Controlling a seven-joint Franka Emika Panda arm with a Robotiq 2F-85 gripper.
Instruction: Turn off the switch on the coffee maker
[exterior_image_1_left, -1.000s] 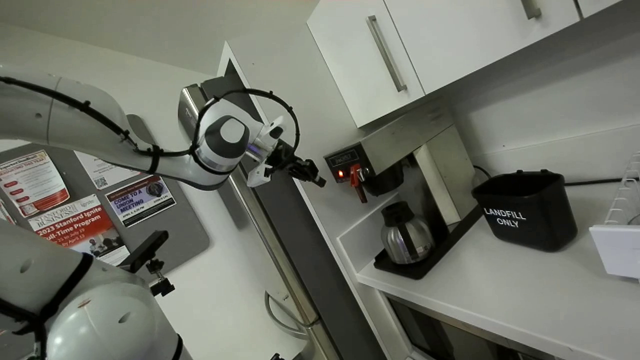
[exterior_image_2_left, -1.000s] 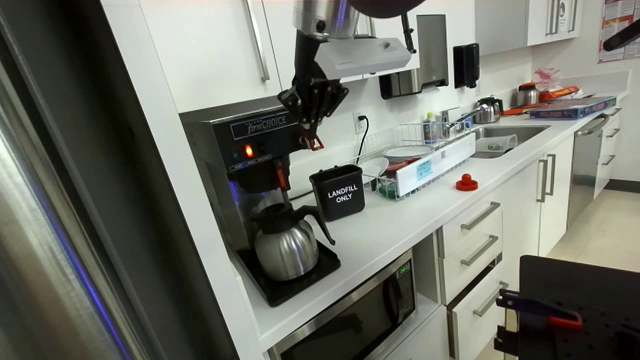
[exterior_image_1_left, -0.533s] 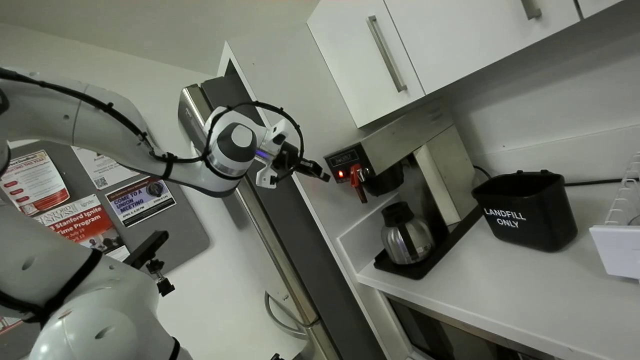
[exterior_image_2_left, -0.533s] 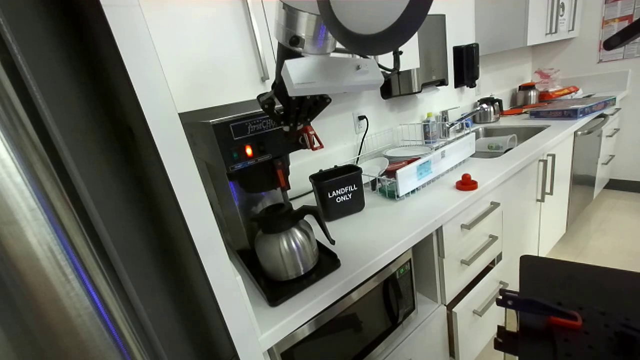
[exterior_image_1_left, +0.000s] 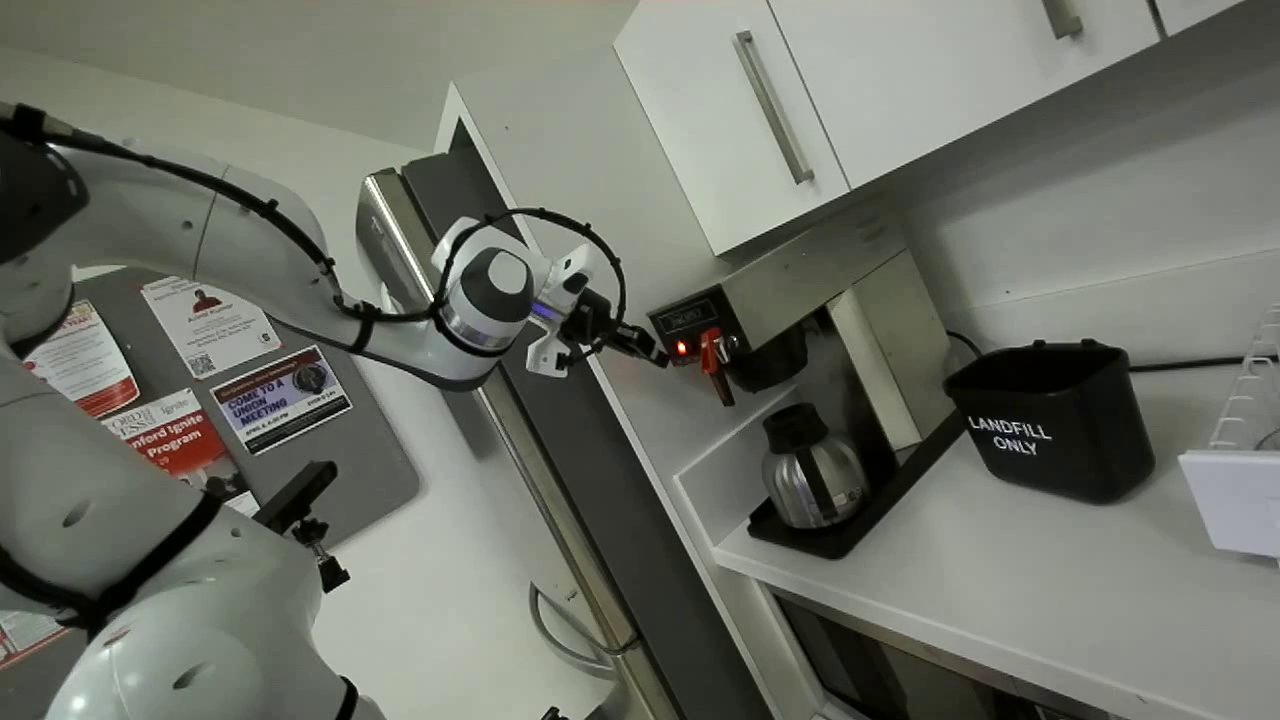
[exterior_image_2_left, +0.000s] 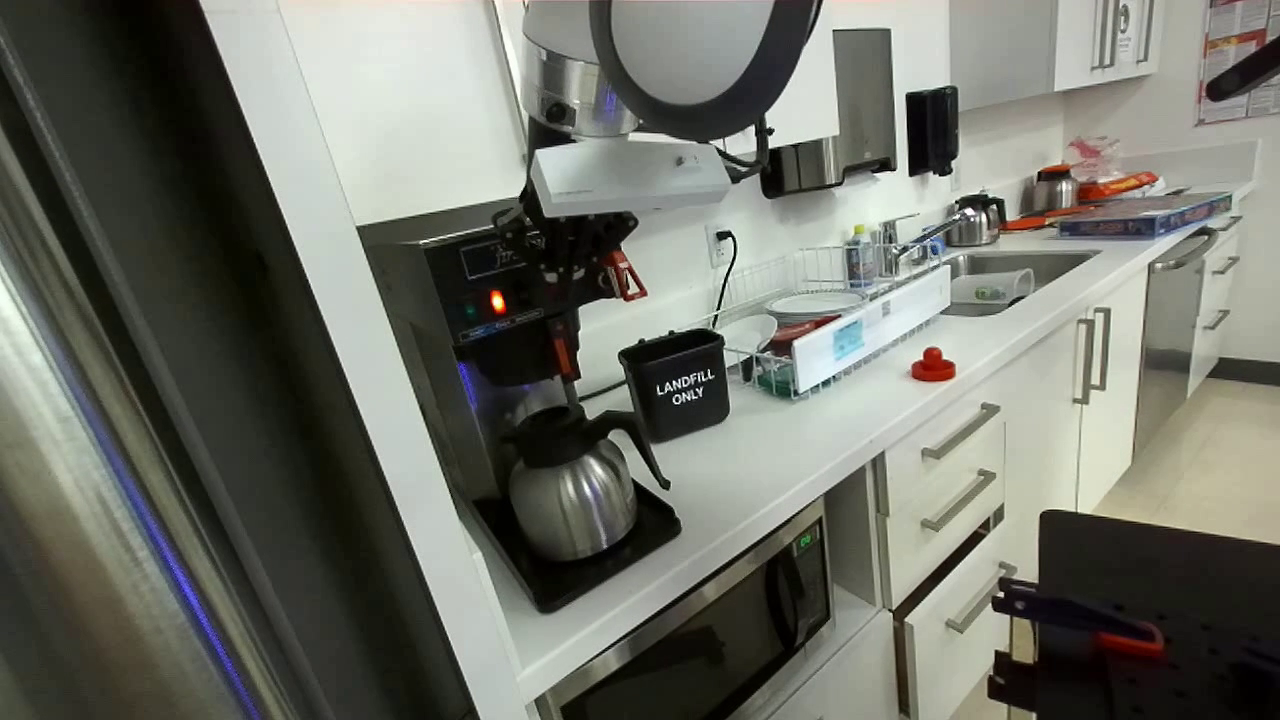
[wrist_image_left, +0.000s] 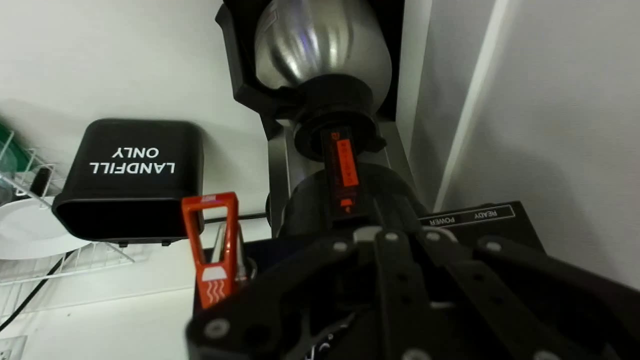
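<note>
Switch (exterior_image_2_left: 498, 301) lit orange-red, set in the dark front panel (exterior_image_2_left: 482, 286) of the coffee maker (exterior_image_1_left: 800, 278), below the name plate (exterior_image_2_left: 487, 261). Gripper (exterior_image_1_left: 657, 353) clenched, fingers (wrist_image_left: 400, 270) drawn together, tip at the panel; in an exterior view it's just beside the switch. Touching or not: can't tell. In an exterior view it also covers part of the name plate. Red loop handle (exterior_image_1_left: 712, 352) sticks out next to the switch. Dark brew basket (exterior_image_1_left: 770, 362) below the panel; steel carafe (exterior_image_2_left: 575, 505) with black top and handle stands upright under that, on the black base (exterior_image_2_left: 560, 592). Black bin (exterior_image_2_left: 680, 400), white LANDFILL ONLY lettering, near the machine on the white counter (exterior_image_2_left: 770, 440). Farther along: dish rack (exterior_image_2_left: 880, 320) holding plates (exterior_image_2_left: 815, 303), then sink (exterior_image_2_left: 1060, 262). Red round object (exterior_image_2_left: 933, 366) near the counter's front edge. Microwave (exterior_image_2_left: 700, 630) below the counter. White arm (exterior_image_1_left: 265, 240) reaches across in front of a grey pinboard (exterior_image_1_left: 375, 475) with posters (exterior_image_1_left: 285, 400).
</note>
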